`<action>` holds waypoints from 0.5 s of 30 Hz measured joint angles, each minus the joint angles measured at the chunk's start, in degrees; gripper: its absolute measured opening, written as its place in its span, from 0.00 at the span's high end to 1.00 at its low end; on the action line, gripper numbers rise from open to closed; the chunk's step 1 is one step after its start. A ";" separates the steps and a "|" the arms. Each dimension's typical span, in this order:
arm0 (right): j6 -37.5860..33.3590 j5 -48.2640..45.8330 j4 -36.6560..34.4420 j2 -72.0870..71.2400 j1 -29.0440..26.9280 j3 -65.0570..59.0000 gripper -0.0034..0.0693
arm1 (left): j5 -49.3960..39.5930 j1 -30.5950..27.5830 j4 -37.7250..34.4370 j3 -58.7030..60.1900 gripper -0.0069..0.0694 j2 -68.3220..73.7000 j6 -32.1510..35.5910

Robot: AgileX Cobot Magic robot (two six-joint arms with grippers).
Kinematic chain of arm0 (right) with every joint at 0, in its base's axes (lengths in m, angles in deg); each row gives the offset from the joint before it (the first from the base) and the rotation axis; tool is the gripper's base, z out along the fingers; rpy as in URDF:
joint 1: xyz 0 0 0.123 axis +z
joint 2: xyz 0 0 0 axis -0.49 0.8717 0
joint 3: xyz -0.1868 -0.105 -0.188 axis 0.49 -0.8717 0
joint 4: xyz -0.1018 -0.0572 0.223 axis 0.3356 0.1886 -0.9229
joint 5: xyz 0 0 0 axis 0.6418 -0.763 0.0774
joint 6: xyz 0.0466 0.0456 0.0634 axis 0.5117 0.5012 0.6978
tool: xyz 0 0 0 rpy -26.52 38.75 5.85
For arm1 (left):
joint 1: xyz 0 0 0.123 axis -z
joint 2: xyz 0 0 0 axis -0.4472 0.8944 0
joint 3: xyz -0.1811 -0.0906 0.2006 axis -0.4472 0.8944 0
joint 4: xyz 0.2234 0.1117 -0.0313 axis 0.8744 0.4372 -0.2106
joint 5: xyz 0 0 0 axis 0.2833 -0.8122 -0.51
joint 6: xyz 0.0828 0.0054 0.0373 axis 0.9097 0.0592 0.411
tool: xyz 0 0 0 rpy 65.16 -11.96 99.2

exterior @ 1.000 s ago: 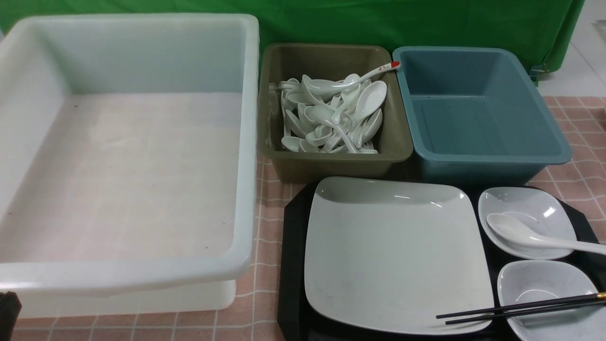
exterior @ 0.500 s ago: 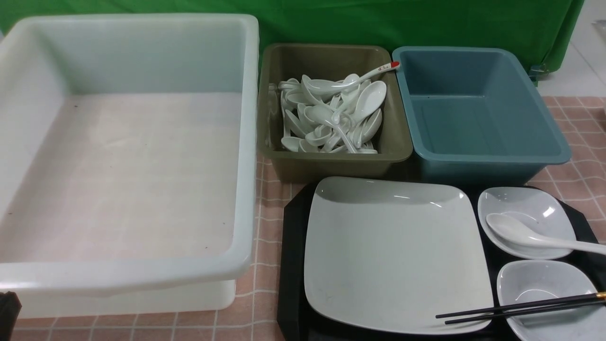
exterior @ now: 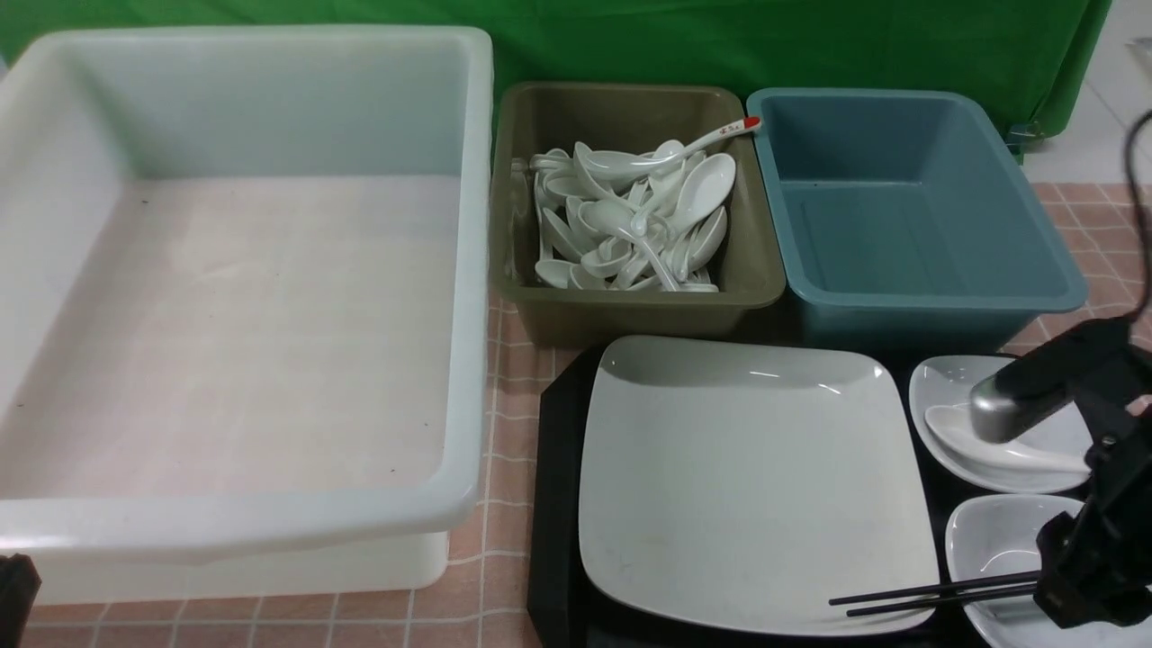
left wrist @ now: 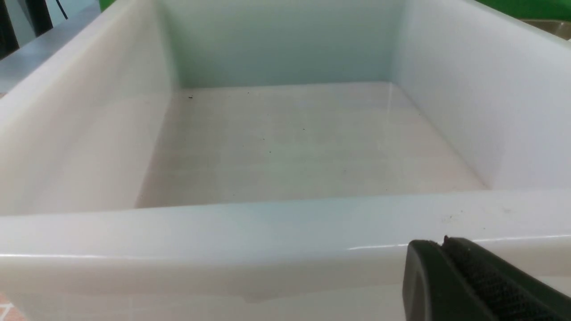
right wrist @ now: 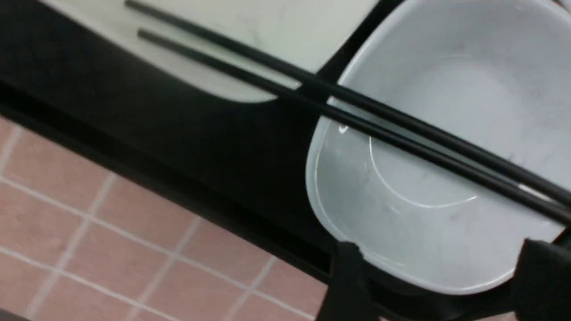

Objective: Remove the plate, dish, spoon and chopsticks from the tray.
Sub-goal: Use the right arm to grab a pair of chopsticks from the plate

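- Status: right gripper (right wrist: 441,254) wide open, holding nothing. Its fingers stand either side of the near rim of the near dish (exterior: 990,540), just short of the chopsticks (exterior: 936,596). Cannot tell if they touch the dish.
- left gripper (left wrist: 439,245) closed on nothing, parked at the near wall of the white tub (exterior: 243,526), near left of the scene.
- Location: everything sits on the tray (exterior: 558,504), near right.
  - plate (exterior: 756,486) takes its left part.
  - far dish (exterior: 940,382) and near dish line its right side.
  - spoon (exterior: 1021,455) lies in the far dish, handle pointing right.
  - chopsticks bridge from the plate's near right corner across the near dish.
- Handling, my read:
  - chopsticks are light, stiff, thin and prone to roll. Pinch both together over the dish hollow, where there is room under them.
  - spoon is light and glossy. Take the handle, not the bowl.
  - dishes and plate look rigid, glazed, slippery and likely breakable, with the plate the heaviest. Grip each at a rim edge, and the plate only once the chopsticks are off it.
- Count on the tray: one plate, two small dishes, one spoon, two chopsticks.
- Count left of the tray: one white tub; behind the tray: one olive bin (exterior: 630,301) with a heap of white spoons (exterior: 630,225) too tangled to count, one blue bin (exterior: 927,306).
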 joint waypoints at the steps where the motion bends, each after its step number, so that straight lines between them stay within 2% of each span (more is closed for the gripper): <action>1: -0.50 -0.22 0.39 0.21 0.51 0.01 0.23 | 0.00 0.00 0.00 0.00 0.90 0.00 0.00; 3: -6.93 -1.90 4.11 2.61 2.87 0.23 0.22 | 0.00 0.00 0.00 0.00 0.90 0.00 -0.07; 8: -19.73 -1.18 5.69 5.41 3.97 0.24 0.22 | 0.00 0.00 0.00 0.00 0.90 0.00 -0.07; 15: -24.72 6.22 7.73 5.82 3.97 -0.07 0.22 | 0.00 0.00 0.00 0.00 0.90 0.00 -0.07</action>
